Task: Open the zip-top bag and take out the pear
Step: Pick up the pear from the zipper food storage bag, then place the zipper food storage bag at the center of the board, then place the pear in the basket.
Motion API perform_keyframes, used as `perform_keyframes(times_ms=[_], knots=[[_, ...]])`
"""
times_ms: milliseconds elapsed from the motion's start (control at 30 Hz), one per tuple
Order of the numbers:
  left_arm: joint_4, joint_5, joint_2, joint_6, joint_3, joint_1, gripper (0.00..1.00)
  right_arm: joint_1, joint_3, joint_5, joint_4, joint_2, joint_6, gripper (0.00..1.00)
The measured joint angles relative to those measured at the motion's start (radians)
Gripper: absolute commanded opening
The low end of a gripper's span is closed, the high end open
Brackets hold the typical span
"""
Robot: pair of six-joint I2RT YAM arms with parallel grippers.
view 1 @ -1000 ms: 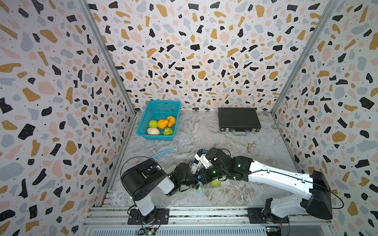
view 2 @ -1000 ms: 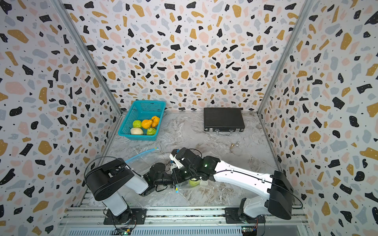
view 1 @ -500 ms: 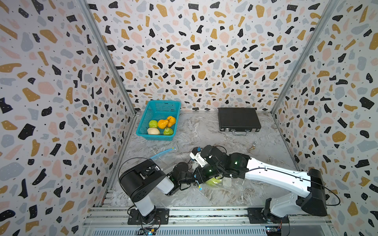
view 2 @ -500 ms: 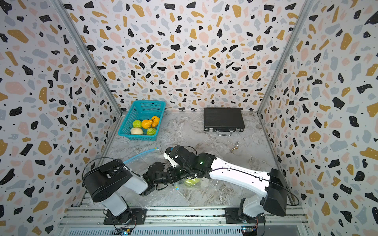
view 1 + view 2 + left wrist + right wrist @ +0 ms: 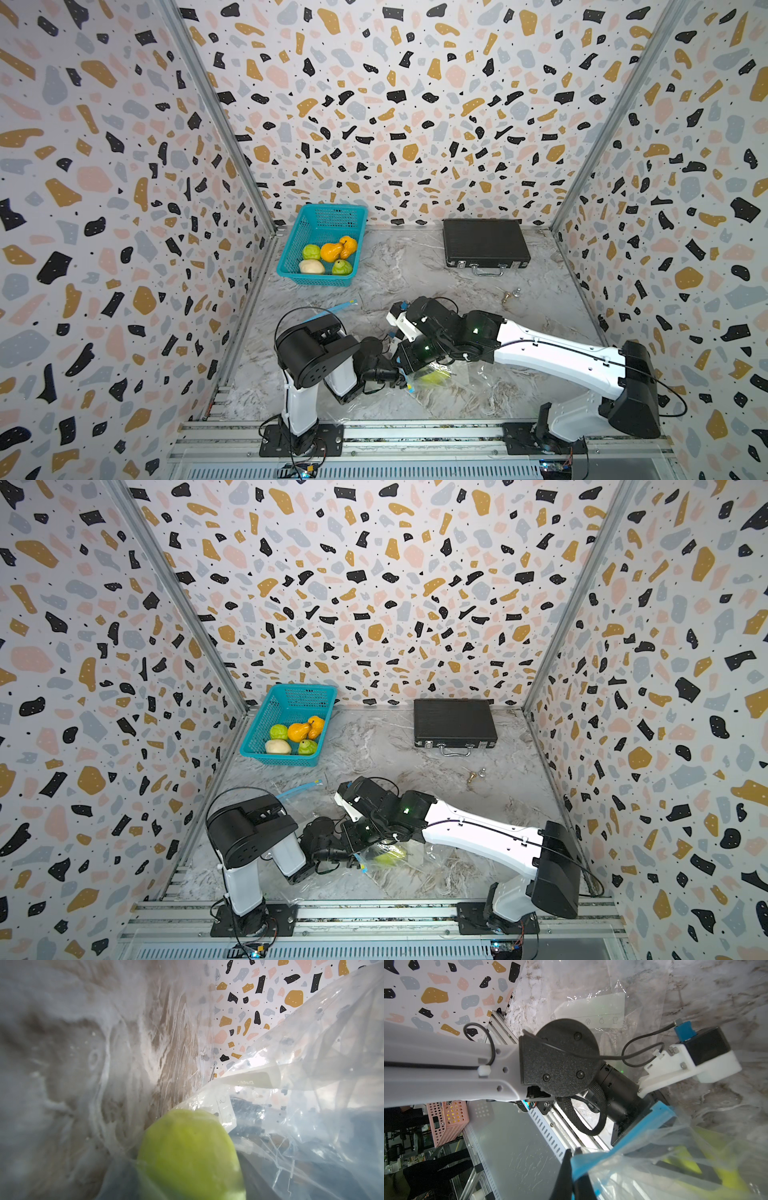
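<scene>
1. Across the booth floor: grey marbled tabletop (image 5: 415, 266), with both arms meeting at its near middle.
2. At the back wall I see a flat black hard case (image 5: 484, 243) on the right and a teal plastic mesh basket (image 5: 320, 280) holding fruit on the left.
3. Between the arms lies a crumpled clear plastic zip-top bag (image 5: 478, 384), mouth toward the left arm.
4. The yellow-green pear (image 5: 191, 1153) sits inside the bag, just past the mouth.
5. My right gripper (image 5: 571, 1164) is pinched tight on the bag's blue zip strip.
6. My left gripper (image 5: 402, 380) reaches into the mouth, close to the pear. Its jaws are partly open; I cannot tell whether they are moving.
</scene>
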Motion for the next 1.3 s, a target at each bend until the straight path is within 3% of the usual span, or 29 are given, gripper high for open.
perform_keyframes(times_ms=[233,400,633,767,1033,1167,1300], knots=[[-0.039,-0.004,-0.050,-0.014,-0.021,0.002,0.61,-0.067,-0.099,-0.016,0.060,-0.072,-0.001,0.00],[-0.192,-0.009,-0.209,-0.010,-0.013,0.011,0.61,-0.195,-0.211,0.005,0.063,-0.198,-0.015,0.00],[-0.781,-0.032,-0.564,0.172,0.179,0.025,0.63,-0.333,-0.374,-0.003,0.071,-0.297,-0.015,0.04],[-1.063,-0.032,-0.648,0.285,0.257,0.076,0.57,-0.358,-0.396,-0.022,0.109,-0.301,-0.016,0.04],[-1.452,-0.026,-0.753,0.475,0.328,0.231,0.56,-0.400,-0.442,-0.031,0.117,-0.299,-0.023,0.04],[-1.637,-0.028,-0.791,0.599,0.450,0.418,0.56,-0.414,-0.445,-0.032,0.116,-0.299,-0.027,0.04],[-1.767,-0.024,-0.718,0.726,0.643,0.617,0.56,-0.417,-0.445,-0.047,0.116,-0.296,-0.032,0.03]])
